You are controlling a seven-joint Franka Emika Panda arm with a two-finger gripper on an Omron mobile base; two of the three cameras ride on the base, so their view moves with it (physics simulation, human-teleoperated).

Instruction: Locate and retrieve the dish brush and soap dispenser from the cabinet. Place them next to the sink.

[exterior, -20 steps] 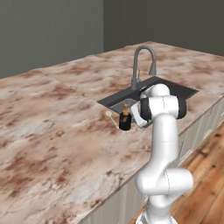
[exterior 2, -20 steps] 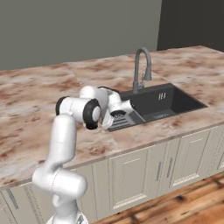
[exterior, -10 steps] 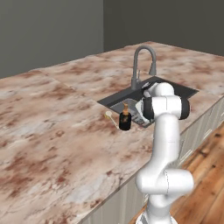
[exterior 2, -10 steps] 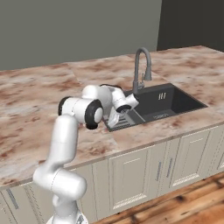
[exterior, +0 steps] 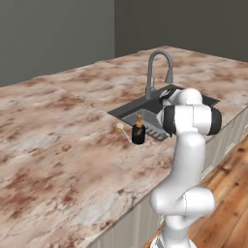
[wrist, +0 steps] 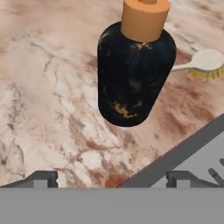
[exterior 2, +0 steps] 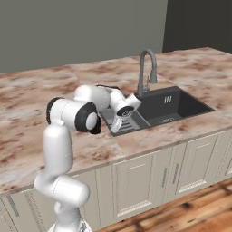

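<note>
- In the hand view the two dark fingertips (wrist: 43, 178) stand far apart at the bottom edge, one at the left and one at the right, with nothing between them; the gripper (wrist: 111, 179) is spread wide and holds nothing.
- The soap dispenser (wrist: 133, 72) stands free just ahead of the gripper, a squat black bottle with a copper-orange pump top, upright on the marble countertop (wrist: 43, 87). No finger touches it.
- Just beyond the bottle lies the dish brush (wrist: 202, 63), its round pale head with yellowish bristles to one side and its thin cream handle reaching toward the bottle. Whether handle and bottle touch I cannot tell.
- A dark edge of the sink (wrist: 183, 151) crosses the lower corner of the hand view, with grey rack bars beside the far fingertip.
- In the left base view the soap dispenser (exterior: 138, 132) sits on the countertop (exterior: 63, 145) just beside the near left corner of the sink (exterior: 145, 107), and the dish brush (exterior: 122, 128) lies just left of it.
- The white arm (exterior: 186, 145) bends over the counter edge, its wrist above the sink's grey rack (exterior: 152, 127).
- In the right base view the hand (exterior 2: 124, 111) points back over the sink's left rim (exterior 2: 136, 124); the grey gooseneck tap (exterior 2: 146, 70) rises behind the basin.
- Cream cabinet doors (exterior 2: 140, 181) run beneath the counter.
</note>
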